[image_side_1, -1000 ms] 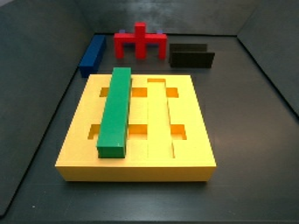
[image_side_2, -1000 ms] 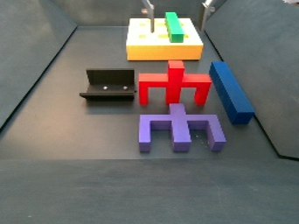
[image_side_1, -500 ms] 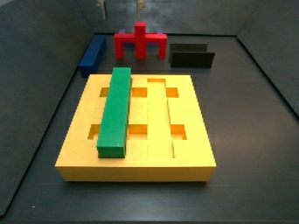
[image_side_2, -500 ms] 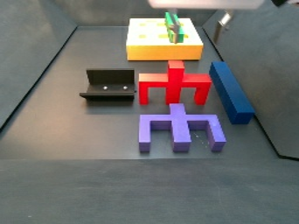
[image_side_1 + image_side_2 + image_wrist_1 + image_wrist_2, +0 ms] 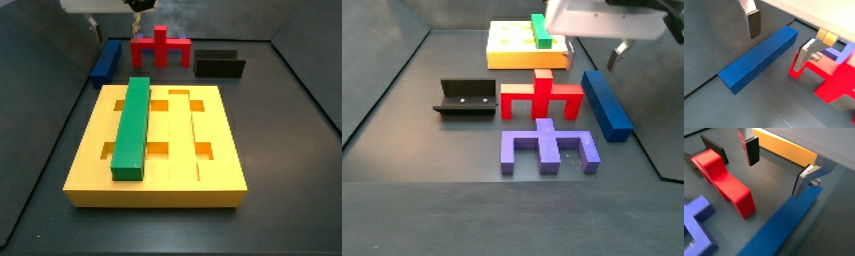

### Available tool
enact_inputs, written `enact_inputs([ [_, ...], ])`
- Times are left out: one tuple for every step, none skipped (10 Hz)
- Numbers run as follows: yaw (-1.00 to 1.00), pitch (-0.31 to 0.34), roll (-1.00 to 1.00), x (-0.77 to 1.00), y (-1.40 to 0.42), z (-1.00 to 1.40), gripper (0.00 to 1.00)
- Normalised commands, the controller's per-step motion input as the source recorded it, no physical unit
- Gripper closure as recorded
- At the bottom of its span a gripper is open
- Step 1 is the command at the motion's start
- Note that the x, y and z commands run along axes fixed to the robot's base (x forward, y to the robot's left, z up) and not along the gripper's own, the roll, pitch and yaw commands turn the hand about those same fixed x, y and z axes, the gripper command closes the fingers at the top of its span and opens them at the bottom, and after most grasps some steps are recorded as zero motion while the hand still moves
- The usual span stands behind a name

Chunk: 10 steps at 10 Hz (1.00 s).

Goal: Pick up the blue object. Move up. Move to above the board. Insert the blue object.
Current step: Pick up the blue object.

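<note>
I see my gripper (image 5: pixel 777 42) spread wide, holding nothing, above the blue bar (image 5: pixel 759 59); the board (image 5: pixel 785 147) is in full view.

The two-finger silver gripper (image 5: pixel 596 52) now hangs by the far end of the long dark blue bar (image 5: pixel 605 103), having come from the floor's far edge.

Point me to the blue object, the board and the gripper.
blue object (image 5: pixel 607 104): side view, middle of its top face.
board (image 5: pixel 214 172): side view, bare yellow top near its front corner.
gripper (image 5: pixel 779 42): wrist view, midway between the open fingertips, above the blue object.
</note>
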Motion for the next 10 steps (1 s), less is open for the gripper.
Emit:
enact_inputs([
  [0.08,0.000,0.30,-0.06,0.13,-0.45,0.00],
  [0.03,0.000,0.30,-0.13,0.09,-0.37,0.00],
  [0.00,0.019,0.33,-0.02,0.03,-0.29,0.00],
  [0.00,0.071,0.30,0.00,0.08,-0.19,0.00],
  [0.00,0.086,0.28,0.00,0.07,-0.18,0.00],
  [0.00,0.057,0.28,-0.04,0.08,-0.12,0.00],
  [0.00,0.046,0.26,-0.03,0.08,-0.09,0.00],
  [0.00,0.076,0.28,0.00,0.02,-0.03,0.00],
  [0.00,0.076,0.31,0.01,0.02,-0.10,0.00],
  [0.00,0.063,0.31,0.00,0.00,-0.15,0.00],
])
